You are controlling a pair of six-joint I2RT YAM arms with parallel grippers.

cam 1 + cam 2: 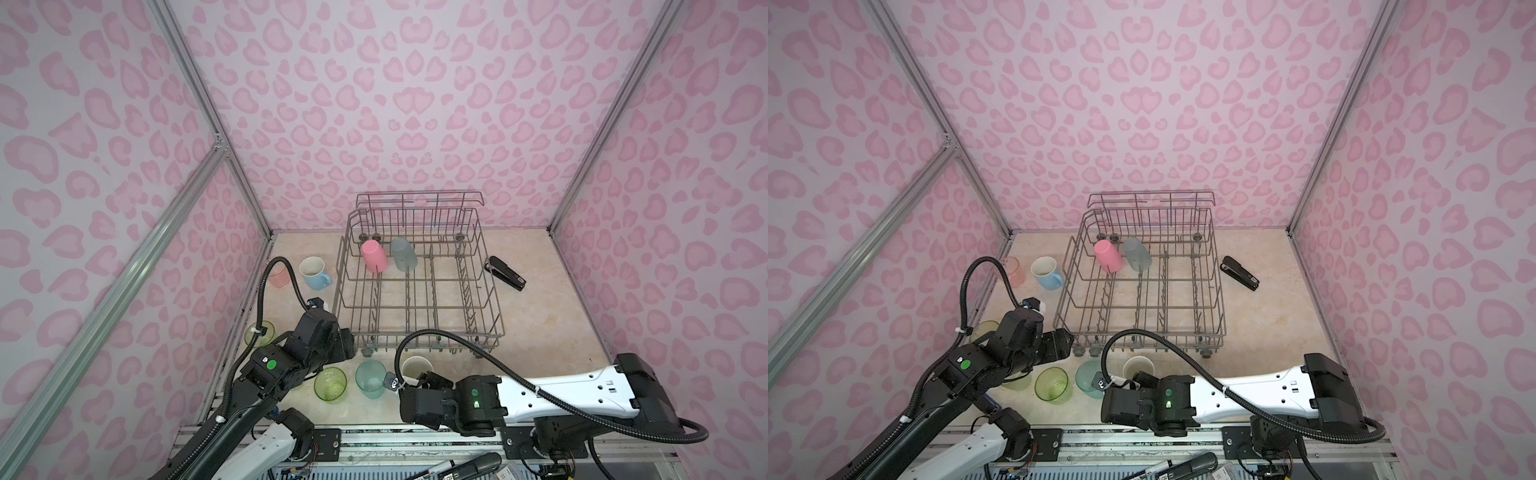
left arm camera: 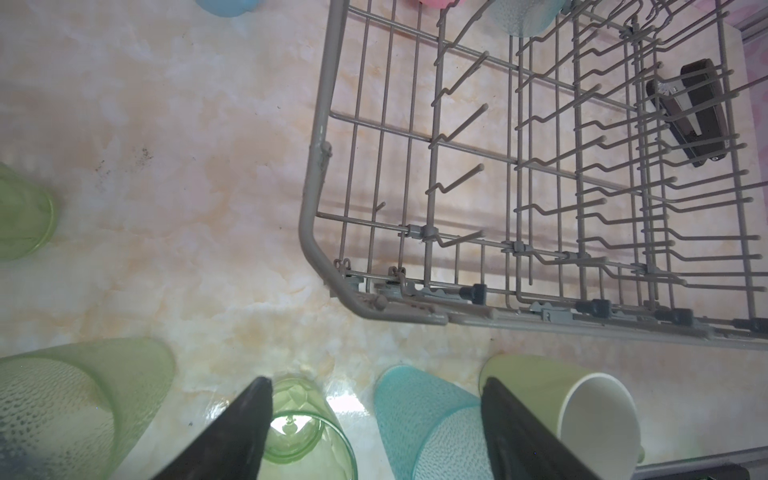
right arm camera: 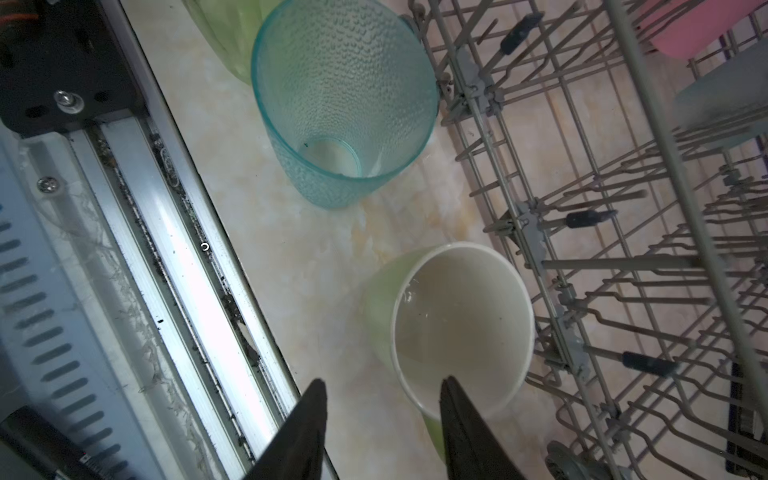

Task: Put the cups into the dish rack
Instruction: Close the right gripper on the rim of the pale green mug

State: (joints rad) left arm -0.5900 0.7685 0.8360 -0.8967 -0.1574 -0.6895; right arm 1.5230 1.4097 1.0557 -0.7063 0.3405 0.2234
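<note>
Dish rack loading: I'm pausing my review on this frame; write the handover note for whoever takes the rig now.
Left gripper: open, empty, near the front corner of the dish rack.
Right gripper: jaws apart at the rim of the light-green mug, not closed on it.
Done: pink cup and grey-blue tumbler lean among the tines at the rack's far side.
Left: seven cups on the table: that mug, teal tumbler, three green tumblers, light-blue mug, salmon tumbler. Skip the black stapler beside the rack.
</note>
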